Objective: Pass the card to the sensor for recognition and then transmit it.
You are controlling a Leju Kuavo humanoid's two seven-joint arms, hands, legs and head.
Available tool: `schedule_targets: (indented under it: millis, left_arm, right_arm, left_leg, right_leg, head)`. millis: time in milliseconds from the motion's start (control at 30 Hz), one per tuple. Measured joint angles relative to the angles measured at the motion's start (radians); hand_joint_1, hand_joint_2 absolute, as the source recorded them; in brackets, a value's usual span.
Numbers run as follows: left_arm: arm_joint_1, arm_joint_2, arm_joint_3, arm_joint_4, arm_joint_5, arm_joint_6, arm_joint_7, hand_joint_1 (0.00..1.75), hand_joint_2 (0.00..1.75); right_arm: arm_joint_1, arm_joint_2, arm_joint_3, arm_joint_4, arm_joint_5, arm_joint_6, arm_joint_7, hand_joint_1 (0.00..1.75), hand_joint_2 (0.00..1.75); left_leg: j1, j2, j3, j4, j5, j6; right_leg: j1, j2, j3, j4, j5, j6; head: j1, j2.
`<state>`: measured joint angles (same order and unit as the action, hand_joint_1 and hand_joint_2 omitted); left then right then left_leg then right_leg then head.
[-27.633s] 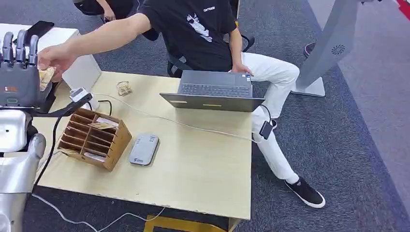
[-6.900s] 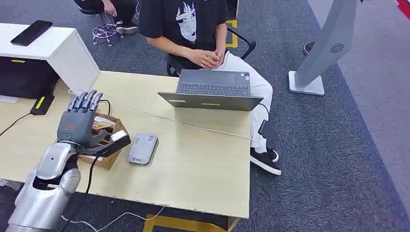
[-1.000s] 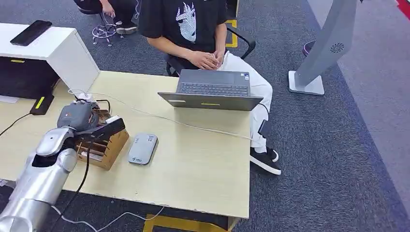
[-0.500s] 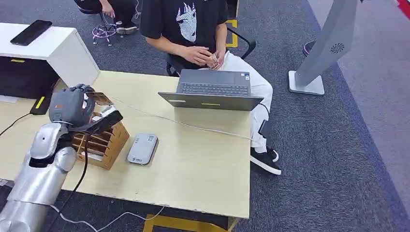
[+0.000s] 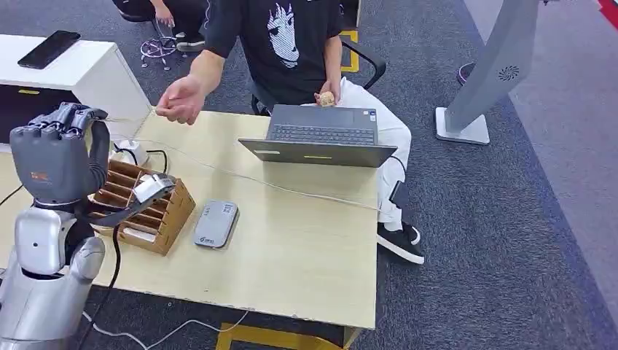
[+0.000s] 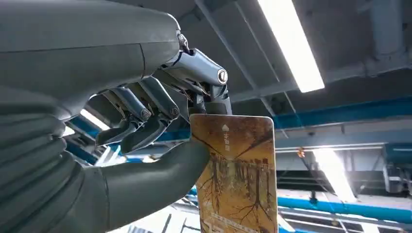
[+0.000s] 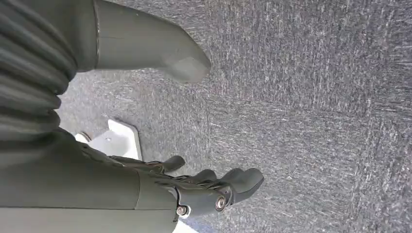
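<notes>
Head view: the left hand (image 5: 55,157) is lifted high above the wooden box (image 5: 142,208) on the bench (image 5: 291,248). Half a second ago it was about as high, over the box, with the card sticking out. Now a person's hand (image 5: 178,100) reaches out toward it, just past its fingers. The grey sensor (image 5: 216,224) lies on the bench, to the right of the left hand and past the box.

Left wrist view: the left hand (image 6: 145,126) pinches the card (image 6: 235,174) between its thumb and fingers. The card stands up, with the ceiling lights behind it.

Right wrist view: the right hand (image 7: 194,187) hangs over the carpet (image 7: 316,97), fingers loosely apart, holding nothing.

I think the card is going to the person now, so the hand must let go at the right time.
</notes>
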<state>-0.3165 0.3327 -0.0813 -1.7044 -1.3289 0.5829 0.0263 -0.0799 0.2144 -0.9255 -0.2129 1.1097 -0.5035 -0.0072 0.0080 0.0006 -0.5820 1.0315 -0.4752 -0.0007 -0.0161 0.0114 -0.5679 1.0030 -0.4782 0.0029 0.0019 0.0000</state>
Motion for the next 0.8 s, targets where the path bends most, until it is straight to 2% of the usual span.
schedule_targets:
  millis: [133, 300, 567, 800]
  left_arm:
    - [-0.012, -0.003, 0.023, 0.025, -0.057, -0.001, 0.031, 1.75, 1.75]
    - [-0.062, 0.02, 0.07, 0.156, -0.077, 0.012, 0.051, 1.75, 1.75]
    - [-0.152, 0.032, 0.185, 0.459, 0.045, 0.035, 0.047, 1.75, 1.75]
    - [-0.172, 0.03, 0.226, 0.599, 0.094, 0.045, 0.024, 1.75, 1.75]
  right_arm:
    - [0.0, 0.001, 0.0, 0.0, 0.0, 0.0, 0.0, 0.0, 1.75]
    - [0.0, 0.001, 0.0, 0.0, 0.016, 0.0, 0.007, 0.0, 1.75]
    - [-0.003, 0.001, 0.0, 0.0, 0.019, 0.0, 0.012, 0.0, 1.75]
    - [-0.003, 0.001, 0.0, 0.0, 0.019, -0.002, 0.012, 0.0, 1.75]
  left_leg:
    - [0.0, 0.0, 0.0, 0.0, 0.0, 0.0]
    - [0.0, 0.0, 0.0, 0.0, 0.0, 0.0]
    - [0.0, 0.0, 0.0, 0.0, 0.0, 0.0]
    - [0.0, 0.0, 0.0, 0.0, 0.0, 0.0]
  right_leg:
    - [0.0, 0.0, 0.0, 0.0, 0.0, 0.0]
    - [0.0, 0.0, 0.0, 0.0, 0.0, 0.0]
    - [0.0, 0.0, 0.0, 0.0, 0.0, -0.001]
    - [0.0, 0.0, 0.0, 0.0, 0.0, -0.001]
  head:
    - [0.0, 0.0]
    - [0.0, 0.0]
    - [0.0, 0.0]
    - [0.0, 0.0]
